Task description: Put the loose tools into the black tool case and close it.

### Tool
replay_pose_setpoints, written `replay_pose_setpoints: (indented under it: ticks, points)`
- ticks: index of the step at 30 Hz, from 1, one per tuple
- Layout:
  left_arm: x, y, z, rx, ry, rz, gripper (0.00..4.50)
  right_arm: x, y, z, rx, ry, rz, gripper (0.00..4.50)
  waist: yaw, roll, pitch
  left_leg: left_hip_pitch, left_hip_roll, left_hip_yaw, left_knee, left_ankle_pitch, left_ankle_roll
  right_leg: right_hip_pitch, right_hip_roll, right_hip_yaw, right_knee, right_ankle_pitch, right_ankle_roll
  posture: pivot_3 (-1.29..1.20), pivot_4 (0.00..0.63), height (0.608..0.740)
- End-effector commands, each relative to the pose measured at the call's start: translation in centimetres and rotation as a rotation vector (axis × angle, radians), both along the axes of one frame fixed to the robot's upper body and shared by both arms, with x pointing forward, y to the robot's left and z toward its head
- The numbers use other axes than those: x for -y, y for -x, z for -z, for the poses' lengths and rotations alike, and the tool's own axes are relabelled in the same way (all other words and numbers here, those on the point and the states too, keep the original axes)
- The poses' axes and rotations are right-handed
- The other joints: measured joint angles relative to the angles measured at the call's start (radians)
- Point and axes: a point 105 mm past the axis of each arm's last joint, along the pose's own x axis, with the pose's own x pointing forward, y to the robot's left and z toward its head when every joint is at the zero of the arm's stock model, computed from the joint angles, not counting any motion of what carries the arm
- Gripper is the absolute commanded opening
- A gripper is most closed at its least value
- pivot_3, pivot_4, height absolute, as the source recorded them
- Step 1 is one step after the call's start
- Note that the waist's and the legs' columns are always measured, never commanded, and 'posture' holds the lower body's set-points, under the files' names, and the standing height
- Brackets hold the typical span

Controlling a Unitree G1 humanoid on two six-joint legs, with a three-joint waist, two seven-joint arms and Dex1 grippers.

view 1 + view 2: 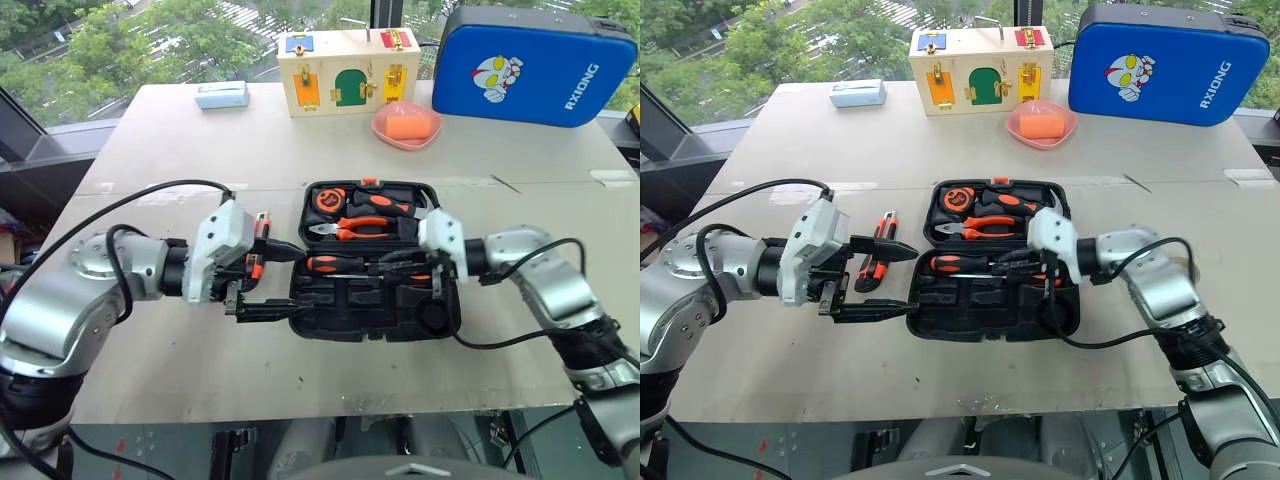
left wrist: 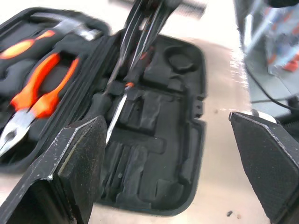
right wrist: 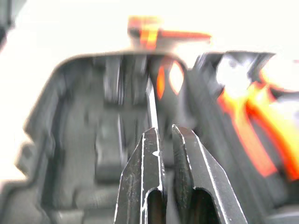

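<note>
Table (image 1: 150, 130): blue case (image 1: 535, 65) reads "RXIONG"; left end effector (image 1: 885, 280) apart, right end effector (image 1: 1025, 262) together.

Daylight from the windows along the top of the head views lights the pale table (image 1: 150, 150) evenly, with soft shadows under the arms. The right wrist view is heavily blurred and blown out white across its top. The left wrist view smears toward its upper right, with glare on the tabletop
</note>
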Motion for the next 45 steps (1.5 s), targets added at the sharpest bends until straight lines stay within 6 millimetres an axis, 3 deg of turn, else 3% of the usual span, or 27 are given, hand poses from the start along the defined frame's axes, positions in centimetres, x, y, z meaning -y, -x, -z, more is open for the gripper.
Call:
replay_pose_setpoints:
  ticks: [1,3,6,10,14,18,26,30,36,43,45]
  points:
    - [-2.0,1.4,-0.7,0.035,0.03,-0.173,4.5,0.2,2.0,-3.7,0.024,-0.09,-0.134,0.33,-0.009,0.0,0.0,0.0,0.0,0.0,-0.001,0.0,0.0,0.0,0.0,0.0,0.0,0.0,0.0,0.0,0.15,0.735]
    - [-3.6,2.5,-0.2,0.041,0.031,-0.307,4.5,0.4,2.8,-4.7,-0.001,-0.108,-0.203,0.91,-0.02,0.0,0.0,0.0,0.0,0.0,-0.001,0.0,0.0,-0.001,-0.001,-0.001,0.0,0.0,0.0,0.0,0.15,0.735]
    - [-6.2,4.6,0.0,0.062,0.063,-0.536,4.5,0.3,3.3,-6.1,0.0,-0.127,-0.294,2.4,-0.018,0.0,0.0,0.0,0.0,0.001,-0.001,0.0,0.0,0.0,-0.001,0.0,0.0,0.0,0.0,0.0,0.15,0.735]
    - [-9.4,8.7,1.8,0.032,0.018,-0.796,4.5,-0.1,2.8,-7.8,0.024,-0.168,-0.34,4.31,-0.015,-0.001,0.0,0.002,0.0,0.002,0.0,0.0,0.0,0.0,-0.002,0.0,-0.001,0.001,-0.001,0.0,0.15,0.735]
    - [-13.3,12.1,3.9,-0.019,-0.017,-1.059,4.5,0.0,2.5,-8.5,0.037,-0.162,-0.369,4.42,0.012,-0.001,0.0,0.002,0.0,0.003,-0.001,-0.001,0.002,0.001,-0.003,0.0,-0.003,0.001,-0.002,0.0,0.15,0.735]
    - [-14.9,12.4,4.9,-0.06,-0.022,-1.152,4.5,0.1,2.9,-8.4,0.039,-0.143,-0.388,4.42,0.038,-0.001,0.0,0.0,0.0,-0.001,-0.001,-0.003,0.004,0.002,-0.003,-0.001,-0.004,0.002,-0.004,0.0,0.15,0.735]
    - [-16.5,6.6,5.8,-0.177,-0.034,-1.187,4.5,0.2,3.5,-8.1,0.046,-0.134,-0.342,4.42,0.034,-0.001,-0.001,0.001,0.0,-0.003,-0.001,-0.003,0.004,0.002,-0.002,-0.003,-0.003,0.003,-0.005,0.0,0.15,0.735]
    - [-15.7,2.5,5.2,-0.246,-0.04,-1.128,4.5,0.3,4.0,-7.3,0.066,-0.1,-0.313,4.42,0.029,-0.001,-0.001,0.001,0.0,-0.001,-0.002,-0.001,0.0,0.0,-0.001,-0.003,-0.001,0.003,-0.004,0.0,0.15,0.735]
    - [-14.2,-3.0,5.2,-0.3,-0.086,-1.114,4.5,0.2,3.0,-6.5,0.103,-0.087,-0.179,4.42,0.018,-0.001,-0.001,0.0,0.0,0.0,-0.002,-0.001,-0.001,-0.003,-0.001,-0.002,0.0,0.003,-0.004,0.0,0.15,0.735]
    - [-14.2,-6.1,7.4,-0.354,-0.206,-1.156,4.5,0.4,3.3,-6.0,0.099,-0.086,-0.14,4.42,0.003,-0.002,-0.001,0.0,0.001,0.001,-0.002,0.0,-0.003,-0.005,-0.001,-0.001,0.001,0.003,-0.004,0.0,0.15,0.735]
    - [-13.8,-6.7,7.9,-0.385,-0.172,-1.141,3.96,0.5,3.2,-6.0,0.102,-0.086,-0.127,4.5,0.007,0.0,-0.002,0.0,0.0,0.001,-0.002,0.0,-0.003,-0.005,-0.001,-0.001,0.001,0.003,-0.004,0.0,0.15,0.735]
